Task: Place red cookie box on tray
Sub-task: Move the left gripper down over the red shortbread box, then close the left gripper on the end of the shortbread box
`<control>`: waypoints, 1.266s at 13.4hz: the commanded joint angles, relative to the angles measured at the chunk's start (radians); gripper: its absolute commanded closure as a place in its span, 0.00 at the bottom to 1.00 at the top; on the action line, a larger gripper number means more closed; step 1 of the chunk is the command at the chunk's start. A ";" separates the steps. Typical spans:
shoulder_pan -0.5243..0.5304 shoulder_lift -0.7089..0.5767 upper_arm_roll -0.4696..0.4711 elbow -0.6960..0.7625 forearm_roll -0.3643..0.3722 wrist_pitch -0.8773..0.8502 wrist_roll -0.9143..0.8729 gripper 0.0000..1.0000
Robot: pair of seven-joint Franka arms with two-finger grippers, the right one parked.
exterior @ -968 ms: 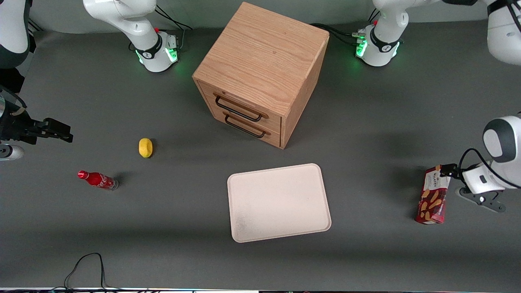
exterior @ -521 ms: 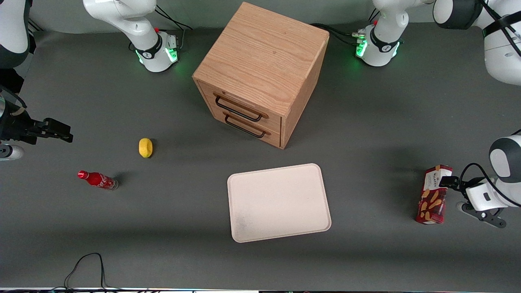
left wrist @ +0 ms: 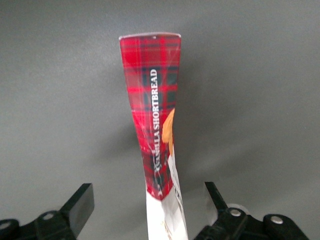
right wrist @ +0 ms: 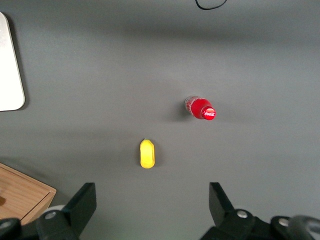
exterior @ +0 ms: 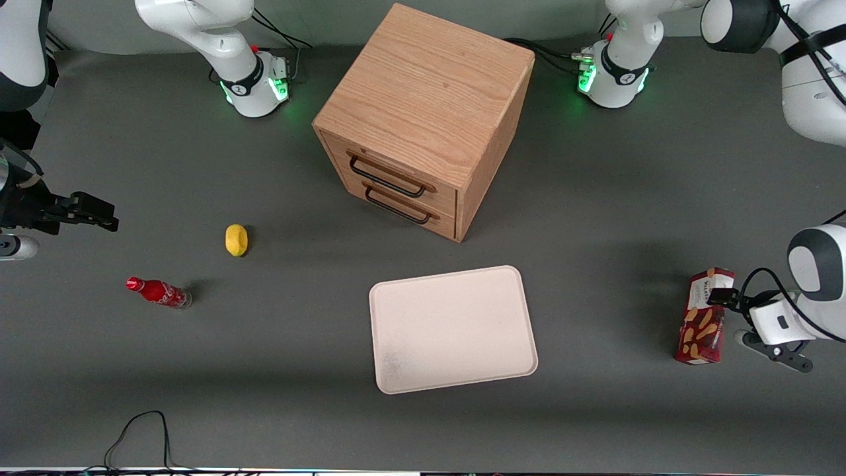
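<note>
Worktop (exterior: 198, 370) of dark grey carries everything. Near the upper middle of the frame stands the wooden drawer cabinet (exterior: 423, 112), and in front of its drawers lies the tray (exterior: 453, 328), flat and with nothing on it, so it is ready to receive the box. The red cookie box (exterior: 702, 316) lies on its narrow long side at the right edge of the frame, toward the working arm's end, well apart from the tray. The gripper (left wrist: 150, 212) reaches to the box from above, pointing almost straight down. Its jaws are wide open, one on each side of the narrow box, not yet touching it, probably to pinch the broad faces.
</note>
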 commanded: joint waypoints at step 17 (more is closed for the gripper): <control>-0.009 0.028 0.002 -0.019 -0.012 0.067 0.016 1.00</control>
